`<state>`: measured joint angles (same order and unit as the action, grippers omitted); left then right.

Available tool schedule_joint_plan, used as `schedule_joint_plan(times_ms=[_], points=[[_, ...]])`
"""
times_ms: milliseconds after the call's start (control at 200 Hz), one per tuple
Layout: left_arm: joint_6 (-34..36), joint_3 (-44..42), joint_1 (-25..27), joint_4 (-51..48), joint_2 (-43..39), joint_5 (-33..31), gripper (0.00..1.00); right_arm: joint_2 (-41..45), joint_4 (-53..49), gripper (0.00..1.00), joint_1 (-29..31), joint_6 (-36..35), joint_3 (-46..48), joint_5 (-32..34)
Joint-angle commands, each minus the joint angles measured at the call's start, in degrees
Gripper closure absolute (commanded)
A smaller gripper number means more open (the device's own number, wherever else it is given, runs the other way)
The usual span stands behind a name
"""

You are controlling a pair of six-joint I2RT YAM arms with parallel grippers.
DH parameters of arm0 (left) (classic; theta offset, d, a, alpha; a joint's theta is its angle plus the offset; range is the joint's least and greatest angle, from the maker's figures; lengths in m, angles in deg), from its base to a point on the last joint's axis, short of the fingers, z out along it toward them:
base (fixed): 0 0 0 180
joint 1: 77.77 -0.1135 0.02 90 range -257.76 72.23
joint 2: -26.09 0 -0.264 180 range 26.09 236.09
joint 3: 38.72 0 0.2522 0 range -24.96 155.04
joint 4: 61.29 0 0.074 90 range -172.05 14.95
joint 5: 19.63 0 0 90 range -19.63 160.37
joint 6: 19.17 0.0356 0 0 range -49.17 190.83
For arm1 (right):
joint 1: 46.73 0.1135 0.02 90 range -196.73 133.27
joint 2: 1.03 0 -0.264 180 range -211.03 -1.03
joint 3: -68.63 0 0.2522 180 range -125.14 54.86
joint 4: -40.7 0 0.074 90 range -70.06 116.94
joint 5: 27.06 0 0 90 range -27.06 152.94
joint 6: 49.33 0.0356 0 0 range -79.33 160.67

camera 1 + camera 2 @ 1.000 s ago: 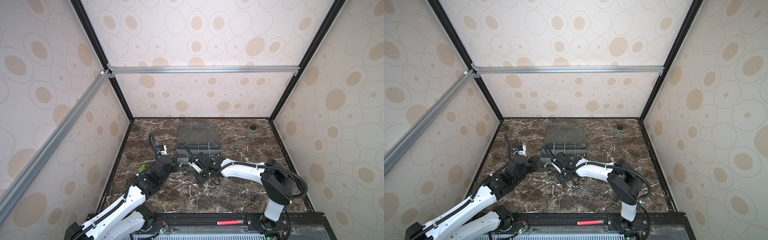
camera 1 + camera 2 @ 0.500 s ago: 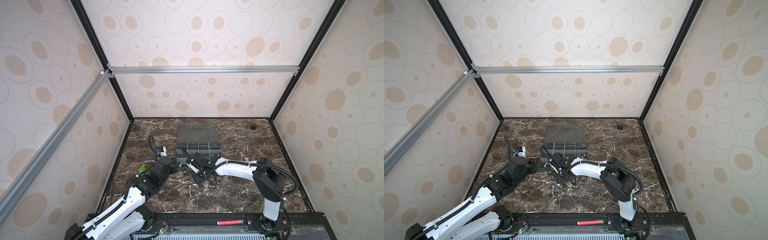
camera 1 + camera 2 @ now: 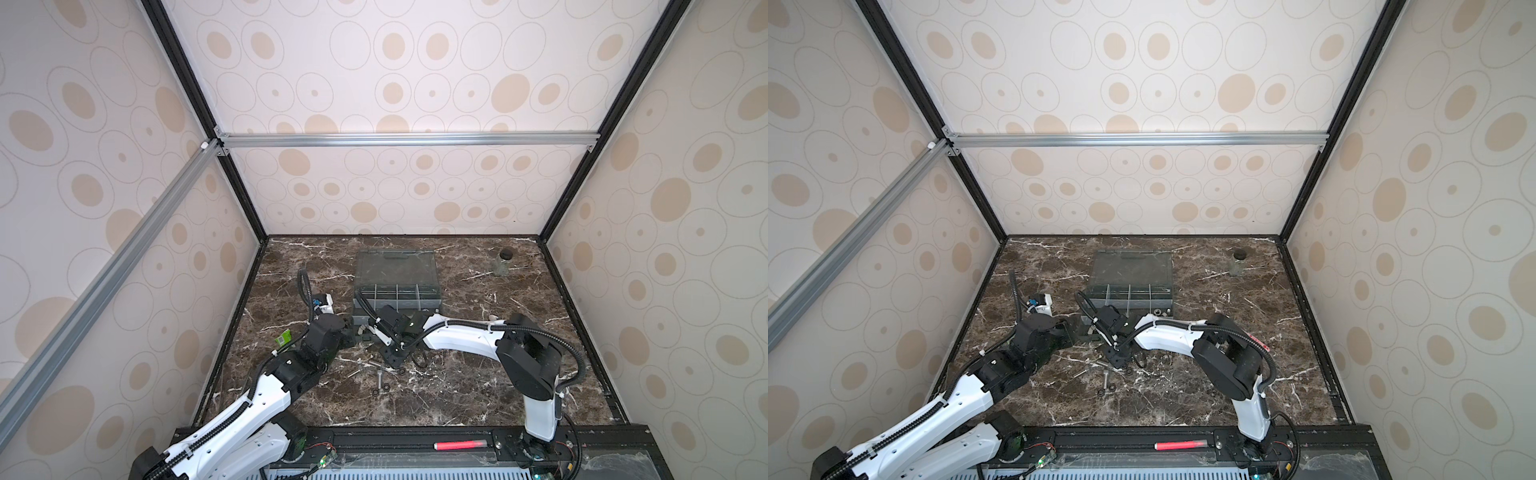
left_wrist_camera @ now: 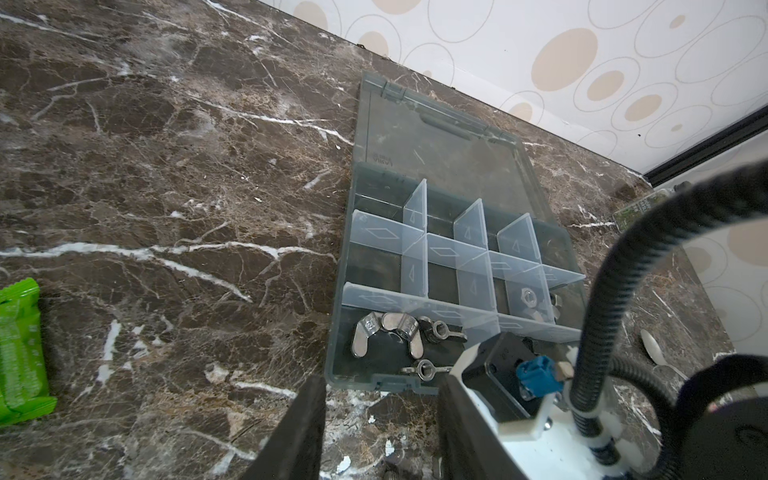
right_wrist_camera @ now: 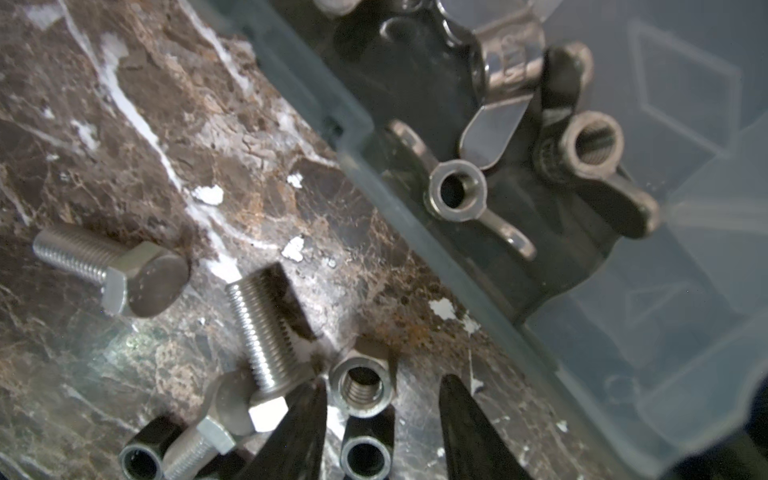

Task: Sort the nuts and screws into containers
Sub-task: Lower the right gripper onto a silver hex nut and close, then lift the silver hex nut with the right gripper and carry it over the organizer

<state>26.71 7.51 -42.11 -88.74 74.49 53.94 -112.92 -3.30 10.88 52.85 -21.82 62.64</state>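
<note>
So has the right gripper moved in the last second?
Yes. In a top view the right gripper has shifted left along the front of the box, which has stayed put.

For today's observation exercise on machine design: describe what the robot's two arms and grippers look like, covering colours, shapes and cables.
Both arms, left arm and right arm, have white shells with black joints. Ribbed black cable hoses loop along them. The left gripper and right gripper have flat, tapering black fingers.
</note>
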Motion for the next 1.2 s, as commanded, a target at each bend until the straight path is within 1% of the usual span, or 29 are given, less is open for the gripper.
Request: schedule_joint_plan(times_ms=[0, 340, 510, 855, 955, 1195], points=[[0.0, 0.8, -0.5, 0.7, -0.4, -0.2, 0.55, -1.1, -2.2, 0.52, 1.0, 0.1, -1.7, -0.7], [0.8, 1.3, -0.6, 0.8, 0.5, 0.2, 0.55, -3.4, -5.6, 0.53, 1.6, 0.4, -4.2, 2.1], [0.7, 1.0, -0.6, 0.8, 0.3, -0.7, 0.55, -5.2, -7.3, 0.53, 2.0, 0.3, -6.2, 2.9], [0.6, 0.5, -0.5, 0.9, 0.2, -1.0, 0.55, -7.7, -10.4, 0.56, 2.7, 0.2, -9.2, 5.0], [0.5, 0.3, -0.6, 0.8, -0.2, -1.4, 0.55, -8.4, -10.8, 0.59, 2.8, 0.0, -9.7, 5.4], [0.1, -0.8, -0.6, 1.1, -0.8, -1.3, 0.54, -9.1, -11.1, 0.70, 2.9, 0.5, -10.2, 5.9]])
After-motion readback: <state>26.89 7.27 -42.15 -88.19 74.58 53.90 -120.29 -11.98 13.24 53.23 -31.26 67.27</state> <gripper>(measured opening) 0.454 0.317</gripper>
